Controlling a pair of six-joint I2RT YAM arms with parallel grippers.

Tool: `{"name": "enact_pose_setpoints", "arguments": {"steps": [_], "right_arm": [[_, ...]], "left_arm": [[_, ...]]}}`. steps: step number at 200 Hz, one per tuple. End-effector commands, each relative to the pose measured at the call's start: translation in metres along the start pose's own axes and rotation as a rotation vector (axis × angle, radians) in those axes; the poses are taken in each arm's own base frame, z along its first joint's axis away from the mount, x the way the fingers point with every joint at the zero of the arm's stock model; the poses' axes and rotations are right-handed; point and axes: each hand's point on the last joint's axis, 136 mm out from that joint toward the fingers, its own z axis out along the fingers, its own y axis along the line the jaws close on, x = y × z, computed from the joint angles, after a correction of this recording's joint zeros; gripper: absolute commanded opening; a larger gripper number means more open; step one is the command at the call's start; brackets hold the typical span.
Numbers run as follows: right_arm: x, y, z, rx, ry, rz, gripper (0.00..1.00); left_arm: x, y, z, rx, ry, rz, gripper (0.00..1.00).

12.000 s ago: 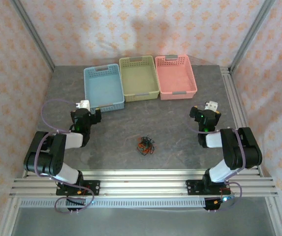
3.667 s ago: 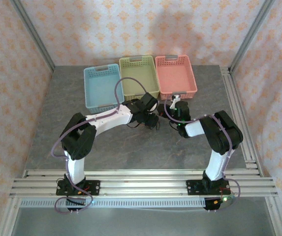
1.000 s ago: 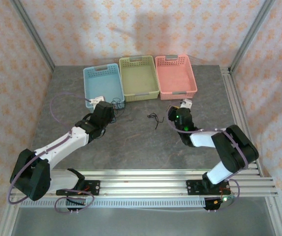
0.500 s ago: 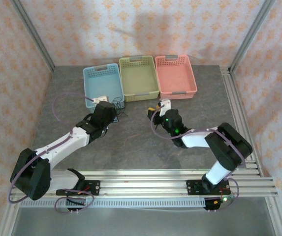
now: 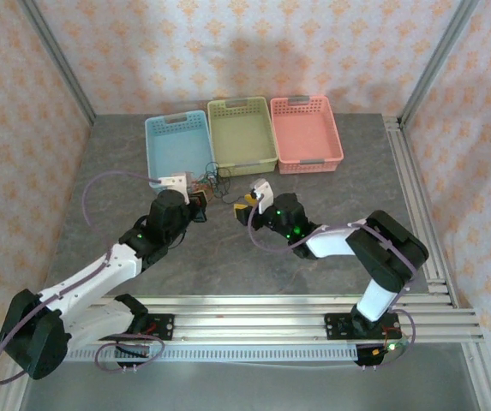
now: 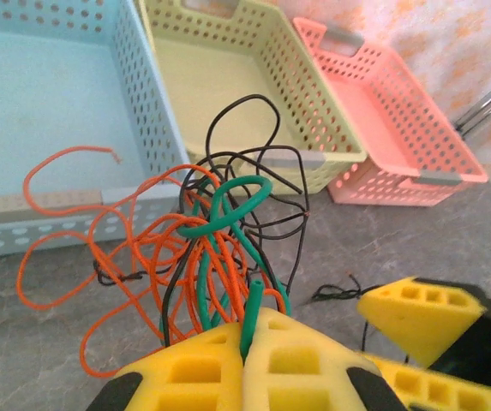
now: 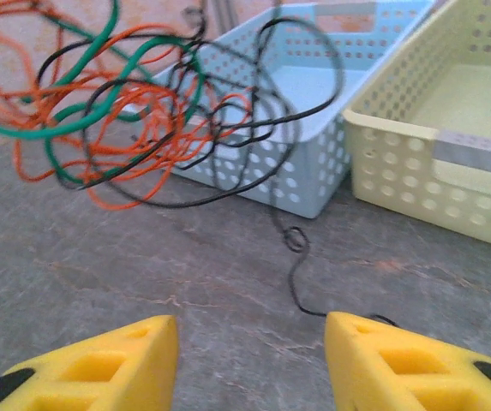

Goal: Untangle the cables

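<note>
No words, numbers or signs could be read anywhere. The blue basket (image 5: 176, 154), green basket (image 5: 242, 137) and pink basket (image 5: 306, 133) had no labels.

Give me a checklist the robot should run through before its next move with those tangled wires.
1. Left jaws shut on the cable bundle: ok.
2. Right jaws open with nothing between them: ok.
3. Bundle hanging above the table: ok.
4. Bundle's colours separated: not ok; orange, green and black are tangled together.
5. Black cable on the table free of the bundle: not ok; it runs up to the bundle.
</note>
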Motion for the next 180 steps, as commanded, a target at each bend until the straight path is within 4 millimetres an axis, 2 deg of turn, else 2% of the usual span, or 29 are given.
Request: {"name": "enact_pose_setpoints", "arguments": {"steps": [1, 42, 81, 123, 151, 180], "right_arm": [[0.004, 0.018, 0.007, -0.059, 0.020, -0.094, 0.51], [0.010, 0.025, 0.012, -0.074, 0.035, -0.127, 0.54], [0.010, 0.020, 0.011, -0.042, 0.021, -0.133, 0.56], [-0.001, 0.014, 0.005, 0.000, -0.042, -0.140, 0.56], [-0.005, 0.009, 0.002, 0.033, -0.066, -0.144, 0.56], [-0.006, -0.001, 0.000, 0.096, -0.068, -0.151, 0.52]], "left_arm": [[-0.006, -0.008, -0.001, 0.043, -0.040, 0.007, 0.00], [-0.003, -0.018, 0.002, 0.096, -0.022, 0.005, 0.00], [-0.003, -0.035, -0.004, 0.175, -0.009, 0.018, 0.00], [-0.005, -0.060, -0.020, 0.275, -0.006, 0.035, 0.00], [-0.009, -0.071, -0.030, 0.330, -0.010, 0.029, 0.00], [-0.011, -0.078, -0.036, 0.361, -0.012, 0.030, 0.00]]}}
